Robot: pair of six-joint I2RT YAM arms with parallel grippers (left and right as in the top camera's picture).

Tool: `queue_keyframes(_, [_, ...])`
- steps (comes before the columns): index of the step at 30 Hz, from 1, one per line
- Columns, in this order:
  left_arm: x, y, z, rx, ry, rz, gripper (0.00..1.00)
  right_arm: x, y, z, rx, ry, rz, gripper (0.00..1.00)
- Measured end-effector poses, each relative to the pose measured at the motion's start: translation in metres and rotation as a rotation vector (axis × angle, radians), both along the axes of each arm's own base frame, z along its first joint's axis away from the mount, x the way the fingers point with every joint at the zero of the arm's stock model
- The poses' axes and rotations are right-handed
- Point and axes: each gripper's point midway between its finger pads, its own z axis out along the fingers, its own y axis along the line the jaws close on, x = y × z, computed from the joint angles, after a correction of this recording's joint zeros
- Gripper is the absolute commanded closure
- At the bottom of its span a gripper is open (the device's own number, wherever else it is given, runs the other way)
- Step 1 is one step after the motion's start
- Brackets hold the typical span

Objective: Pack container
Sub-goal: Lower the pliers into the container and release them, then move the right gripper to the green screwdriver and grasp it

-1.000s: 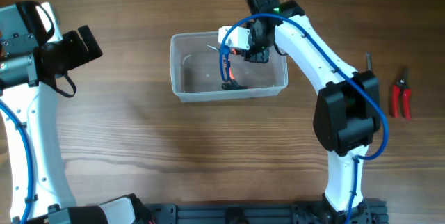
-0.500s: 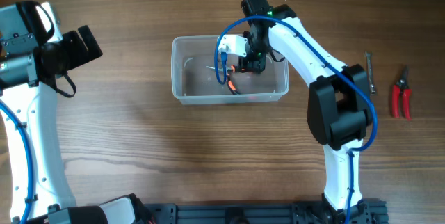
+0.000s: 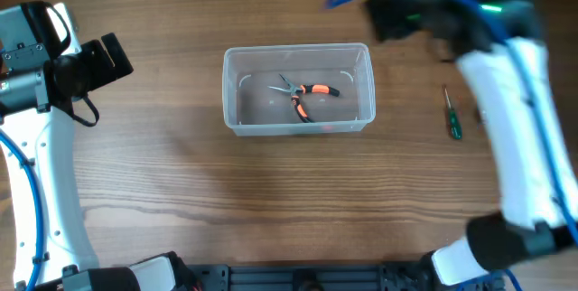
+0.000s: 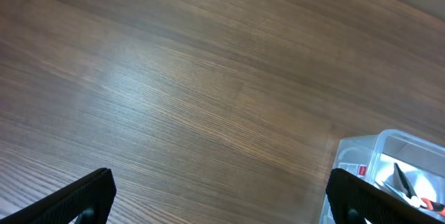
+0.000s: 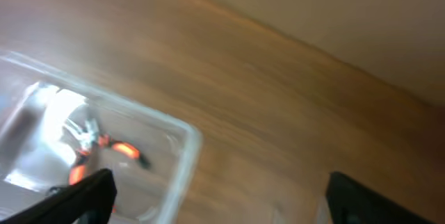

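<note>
Container (image 3: 237, 74): clear plastic tub, upper middle of the overhead frame, flat on the wooden tabletop (image 3: 271, 201); also at the lower right edge of the left wrist view and the lower left of the right wrist view.
Pliers (image 3: 302, 97): 1 pair with orange and black handles, lying on the floor of the container, right of its centre, jaws toward the left.
Screwdriver (image 3: 450, 115): green handle, on the tabletop right of the container, apart from it, handle toward the bottom of the frame.
Left gripper (image 4: 219, 189): released, 2 fingers spread wide over bare wood with nothing between them; far left of the overhead frame, well apart from the container.
Right gripper (image 5: 219, 189): released, 2 fingers spread wide and empty; its view is blurred, with the container's corner below and to the left.
Right arm (image 3: 515, 101): motion-blurred, along the right side of the overhead frame, its dark wrist just beyond the container's upper right corner.
</note>
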Motion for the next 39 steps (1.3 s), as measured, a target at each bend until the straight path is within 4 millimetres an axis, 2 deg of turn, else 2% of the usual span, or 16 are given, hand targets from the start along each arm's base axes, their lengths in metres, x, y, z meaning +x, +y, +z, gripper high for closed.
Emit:
queue_keyframes(2, [0.000, 0.000, 0.000, 0.000, 0.001, 0.000, 0.00, -0.023, -0.063, -0.006, -0.011, 0.089, -0.174, 0.00])
queue_keyframes(3, [0.000, 0.000, 0.000, 0.000, 0.000, 0.000, 0.00, -0.031, -0.083, -0.015, -0.017, 0.138, -0.223, 0.01])
queue_keyframes(4, [0.000, 0.000, 0.000, 0.000, 0.000, 0.000, 0.00, -0.042, -0.111, -0.035, -0.020, 0.231, -0.292, 0.00])
queue_keyframes(5, [0.000, 0.000, 0.000, 0.000, 0.000, 0.000, 0.00, -0.052, -0.127, -0.050, -0.014, 0.297, -0.331, 0.01])
queue_keyframes(8, [0.001, 0.000, 0.000, 0.001, -0.003, 0.001, 0.00, -0.075, -0.149, -0.081, 0.042, 0.442, -0.396, 0.00])
queue_keyframes(11, [0.001, 0.000, 0.001, 0.002, -0.006, 0.000, 0.00, -0.098, -0.149, -0.095, 0.088, 0.555, -0.426, 0.00])
queue_keyframes(14, [0.001, 0.001, 0.001, 0.003, -0.008, 0.000, 0.00, -0.108, -0.139, -0.092, 0.139, 0.576, -0.435, 0.00])
queue_keyframes(16, [0.001, 0.001, 0.001, 0.003, -0.008, 0.000, 0.00, -0.123, -0.132, -0.076, 0.164, 0.518, -0.435, 0.00])
queue_keyframes(21, [0.002, 0.001, 0.001, 0.004, -0.010, 0.000, 0.00, -0.213, -0.108, -0.020, 0.203, 0.243, -0.430, 0.00])
queue_keyframes(22, [0.002, 0.000, 0.001, 0.002, -0.006, 0.000, 0.00, -0.215, -0.107, -0.019, 0.209, 0.189, -0.429, 0.00])
queue_keyframes(24, [0.002, 0.001, 0.001, 0.003, -0.009, 0.000, 0.00, -0.215, -0.105, -0.035, 0.223, 0.152, -0.435, 0.00])
queue_keyframes(26, [0.002, 0.001, 0.001, 0.003, -0.009, 0.000, 0.00, -0.196, -0.109, -0.049, 0.223, 0.106, -0.424, 0.00])
queue_keyframes(28, [0.002, 0.001, 0.001, 0.003, -0.009, 0.000, 0.00, -0.167, -0.115, -0.070, 0.186, 0.058, -0.369, 0.00])
queue_keyframes(31, [0.002, 0.001, 0.001, 0.003, -0.009, 0.000, 0.00, -0.144, -0.121, -0.114, 0.080, 0.124, -0.246, 0.00])
queue_keyframes(36, [-0.001, 0.000, -0.002, -0.002, 0.010, 0.000, 0.00, -0.110, -0.142, -0.207, -0.066, 0.375, -0.098, 0.01])
queue_keyframes(39, [-0.003, -0.001, -0.003, -0.004, 0.015, 0.000, 0.00, -0.105, -0.152, -0.258, -0.069, 0.507, -0.082, 0.00])
